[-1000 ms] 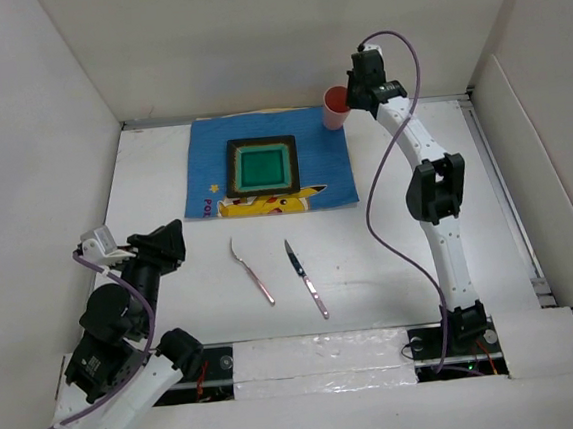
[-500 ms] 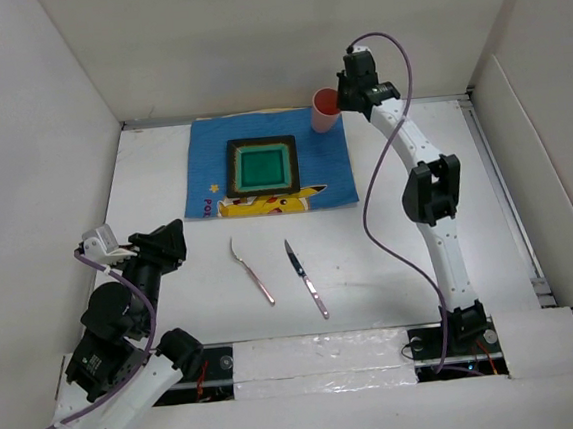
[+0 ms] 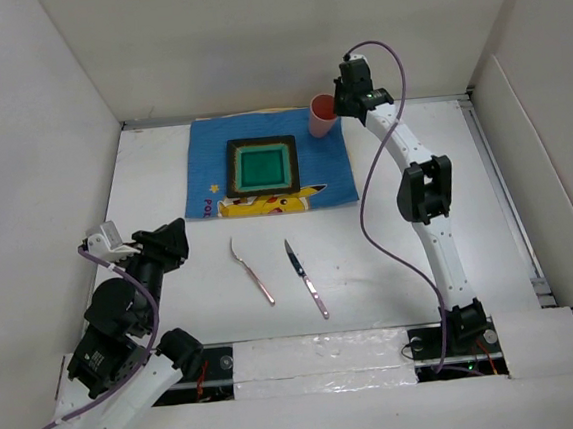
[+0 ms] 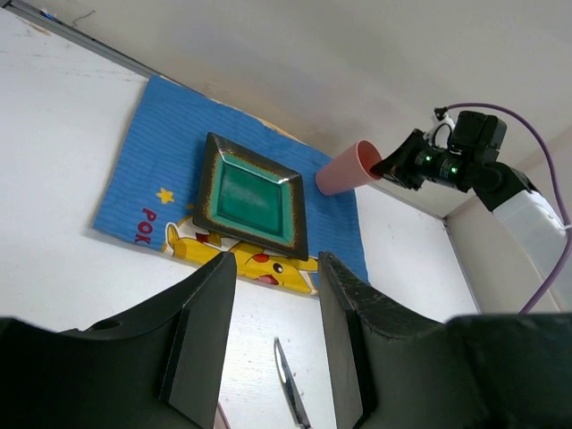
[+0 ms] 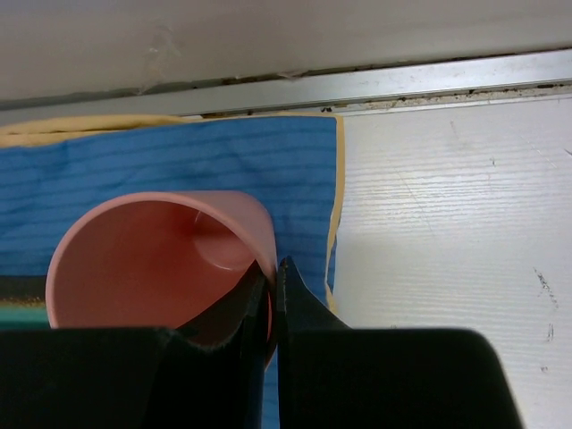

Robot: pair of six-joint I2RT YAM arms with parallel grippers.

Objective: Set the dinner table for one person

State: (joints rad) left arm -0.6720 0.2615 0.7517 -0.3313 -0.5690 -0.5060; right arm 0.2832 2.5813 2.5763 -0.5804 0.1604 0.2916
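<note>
Since a second ago, the right gripper [image 3: 334, 110] has carried the pink cup [image 3: 320, 118] a little leftward, over the far right corner of the blue placemat [image 3: 205, 146]. The left arm has barely shifted.

Nearest the arm bases, the left gripper [image 3: 171, 237] hangs above the near left part of the dinner table [image 3: 400, 255], a wide, flat white board. Its jaws stand apart with nothing between them; the left wrist view looks out through the gap between its fingers [image 4: 201, 331] toward the placemat [image 4: 152, 143].

Just beyond, near the middle of the table, a fork [image 3: 251, 271] and a knife [image 3: 306, 278] lie side by side but apart, both slanted with their handles toward the near edge. The fork is to the left, and the knife [image 4: 288, 384] points toward the mat.

Farther back, the placemat lies flat on the table with a yellow cartoon print along its near edge. A green square plate [image 3: 262, 165] with a dark rim sits on the middle of it.

At the far end, by the back wall, the right gripper [image 5: 273, 277] is pinched onto the cup's [image 5: 152, 259] rim, one finger inside and one outside. From the left wrist camera the cup [image 4: 344, 170] looks tilted, its mouth toward the gripper [image 4: 386, 167]. Whether its base touches the mat cannot be told.
</note>
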